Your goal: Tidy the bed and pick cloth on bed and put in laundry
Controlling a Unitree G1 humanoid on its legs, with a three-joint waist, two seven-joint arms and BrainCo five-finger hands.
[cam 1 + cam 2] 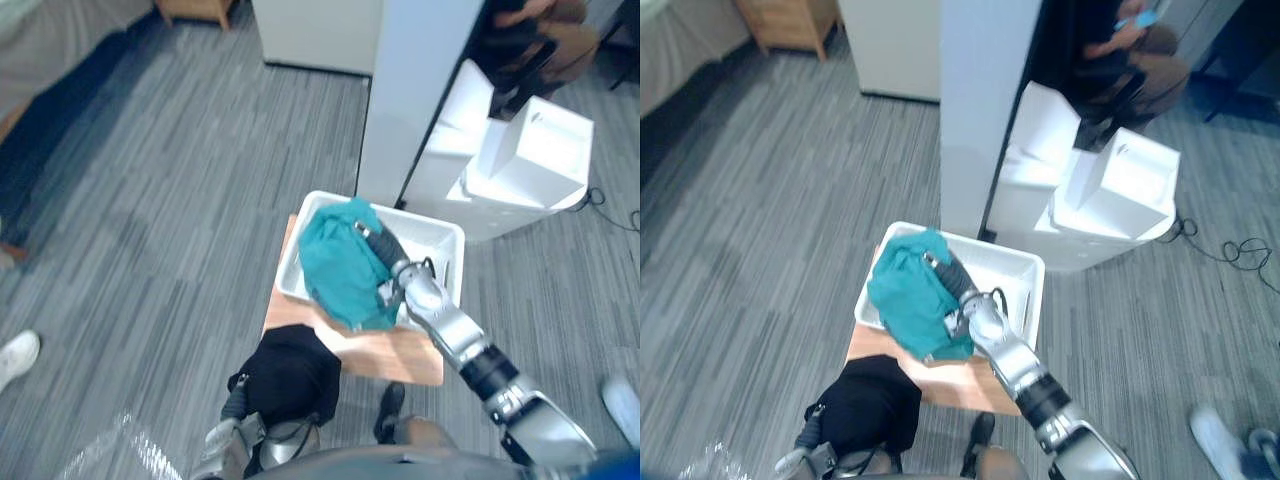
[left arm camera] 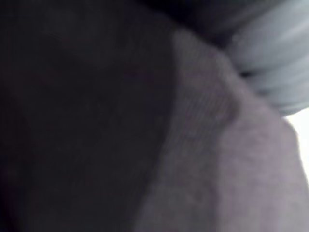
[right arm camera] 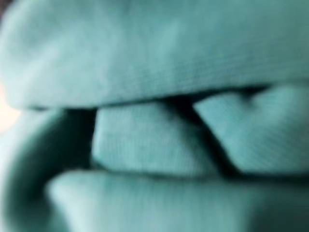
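Grey striped carpet floor carries it all; small wooden table stands on it in front of me; white basket sits on the table's far part, near strip of tabletop bare; teal cloth held in my right gripper above the basket, not yet let go; white boxes stacked on the floor to the far right; a person's white shoe on the floor, left.

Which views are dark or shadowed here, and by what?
Left wrist view: dark, black cloth close against the camera. Right wrist view: well lit, teal cloth with shadows in its folds. Eye views: evenly lit, white basket bright.
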